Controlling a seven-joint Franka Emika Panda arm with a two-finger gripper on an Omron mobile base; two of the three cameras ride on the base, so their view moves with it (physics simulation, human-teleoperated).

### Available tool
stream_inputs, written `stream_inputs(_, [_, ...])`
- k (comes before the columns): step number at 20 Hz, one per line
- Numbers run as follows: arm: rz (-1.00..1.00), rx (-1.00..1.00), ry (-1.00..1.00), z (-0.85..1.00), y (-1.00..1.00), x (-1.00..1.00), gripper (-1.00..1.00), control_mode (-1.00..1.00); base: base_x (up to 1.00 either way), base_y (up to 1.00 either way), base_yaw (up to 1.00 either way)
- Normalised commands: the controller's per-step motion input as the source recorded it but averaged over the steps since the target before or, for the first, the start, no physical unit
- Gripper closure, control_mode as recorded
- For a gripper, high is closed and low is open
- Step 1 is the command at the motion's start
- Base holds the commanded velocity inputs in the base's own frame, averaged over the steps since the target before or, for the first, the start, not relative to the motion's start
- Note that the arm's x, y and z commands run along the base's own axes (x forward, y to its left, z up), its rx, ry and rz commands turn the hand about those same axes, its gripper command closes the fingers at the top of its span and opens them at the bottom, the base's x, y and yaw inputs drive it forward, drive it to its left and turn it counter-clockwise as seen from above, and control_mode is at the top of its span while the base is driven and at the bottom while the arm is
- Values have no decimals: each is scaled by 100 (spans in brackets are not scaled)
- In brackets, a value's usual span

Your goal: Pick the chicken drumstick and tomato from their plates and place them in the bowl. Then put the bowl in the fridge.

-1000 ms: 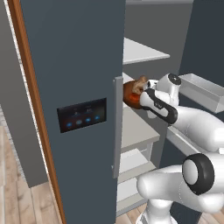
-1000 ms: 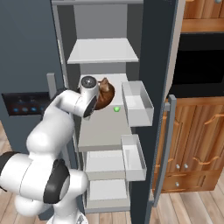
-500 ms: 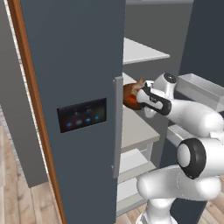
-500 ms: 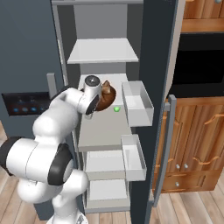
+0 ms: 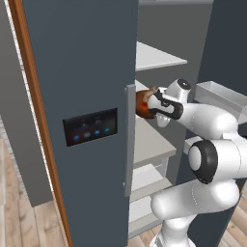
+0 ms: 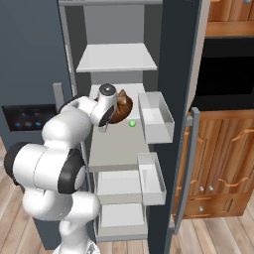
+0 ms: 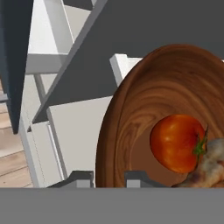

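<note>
Gripping the stiff wooden bowl [image 7: 144, 127] by its thin rim, the narrow pincer [image 7: 109, 178] holds it above the fridge [image 6: 173, 74] shelf's front edge, tomato [image 7: 177, 142] likely to roll.

Over the last second the arm has shifted, its elbow now raised farther from the base. The claw [image 7: 109, 177], clamped on the rim of the wooden bowl [image 6: 122, 108], has carried it a little leftward over the fridge's middle shelf [image 6: 118, 146], toward the left door's edge.
</note>
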Motion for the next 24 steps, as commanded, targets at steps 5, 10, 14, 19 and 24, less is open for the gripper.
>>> stream_inputs(5, [0,5,-1,0,0,27,100,-100,0,0,0])
stream_inputs(10, [0,3,1,-14,0,28,100,-100,0,0,0])
stream_inputs(14, [0,0,0,-16,0,24,100,-100,0,0,0])
stream_inputs(19, [0,0,0,-18,0,16,100,-100,0,0,0])
stream_inputs(24, [3,2,-1,-11,1,18,100,-100,0,0,0])
